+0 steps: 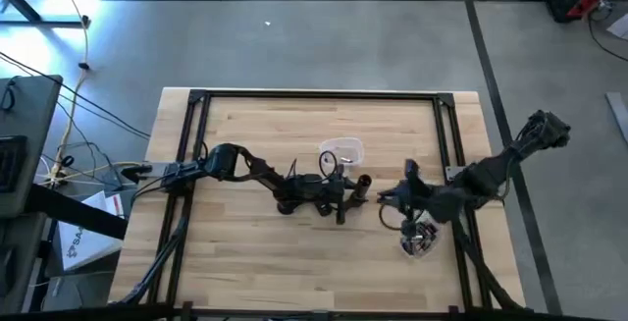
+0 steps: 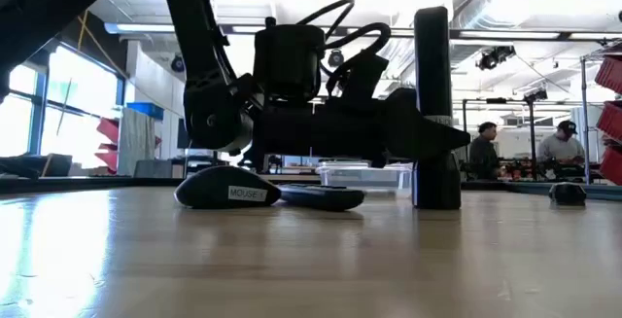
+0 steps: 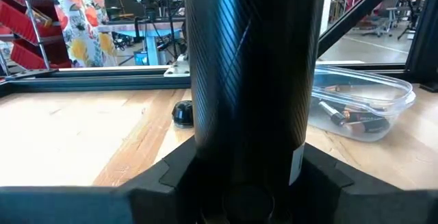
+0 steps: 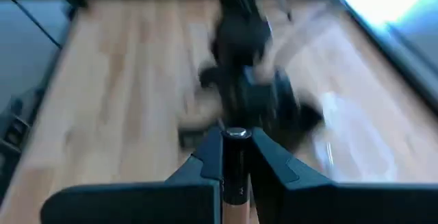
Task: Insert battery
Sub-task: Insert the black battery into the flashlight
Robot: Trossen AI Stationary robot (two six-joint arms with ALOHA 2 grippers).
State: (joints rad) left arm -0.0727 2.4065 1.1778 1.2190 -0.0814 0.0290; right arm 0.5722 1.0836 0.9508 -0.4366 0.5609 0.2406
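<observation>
A dark ribbed cylinder [image 3: 253,59] stands upright near the table's middle, with my left gripper [image 1: 340,201] shut on it; in the low view the cylinder [image 2: 433,104] reaches down to the table top. Just to its right, my right gripper [image 4: 236,172] is shut on a dark battery [image 4: 236,157]. In the high view that gripper [image 1: 385,199] points at the cylinder from the right. A clear tub of batteries [image 3: 359,107] rests on the table beyond the cylinder. My left gripper pinches the cylinder's lower part [image 3: 246,152] between its two fingers, coming in level from the table's left. The cylinder stands upright, its lower end [image 2: 435,201] at the table top. My right gripper pinches the battery's sides between its two fingers. The battery lies along the fingers, its metal end [image 4: 236,133] pointing forward past their tips, clear of the table.
A black mouse [image 2: 228,192] and a flat dark piece [image 2: 321,197] lie on the table beside my left arm. A small black cap [image 3: 182,113] sits on the wood. A second clear tub [image 1: 419,240] stands behind my left gripper. People show in the room behind.
</observation>
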